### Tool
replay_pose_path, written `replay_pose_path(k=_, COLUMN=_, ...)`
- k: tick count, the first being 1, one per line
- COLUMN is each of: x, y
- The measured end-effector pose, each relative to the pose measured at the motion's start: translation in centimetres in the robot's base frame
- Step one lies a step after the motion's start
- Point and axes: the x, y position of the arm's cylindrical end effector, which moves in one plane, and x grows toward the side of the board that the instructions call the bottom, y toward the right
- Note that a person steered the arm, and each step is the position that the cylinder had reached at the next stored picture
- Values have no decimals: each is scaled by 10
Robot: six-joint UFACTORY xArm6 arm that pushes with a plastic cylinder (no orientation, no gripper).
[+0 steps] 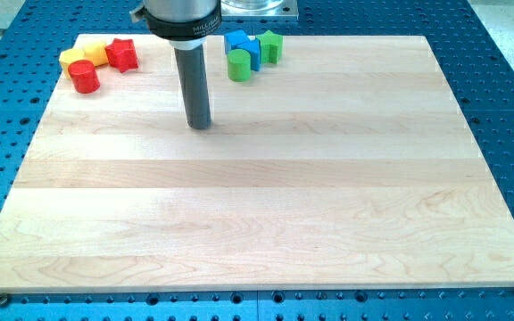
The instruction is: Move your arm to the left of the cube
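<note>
A blue cube (255, 52) sits near the view's top, in a cluster with another blue block (236, 41), a green cylinder (238, 65) and a green block (270, 45). My tip (201, 125) rests on the wooden board (266, 196), below and to the left of that cluster, apart from every block. The green cylinder is the nearest block to my tip.
A second cluster lies at the view's top left: a red cylinder (85, 78), a red star (122, 55) and yellow blocks (85, 54). A blue perforated table (507, 80) surrounds the board.
</note>
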Motion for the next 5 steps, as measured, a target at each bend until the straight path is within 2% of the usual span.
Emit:
replay_pose_path(k=3, x=3, y=1)
replay_pose_path(k=4, x=-37, y=-33)
replay_pose_path(k=5, x=-106, y=-61)
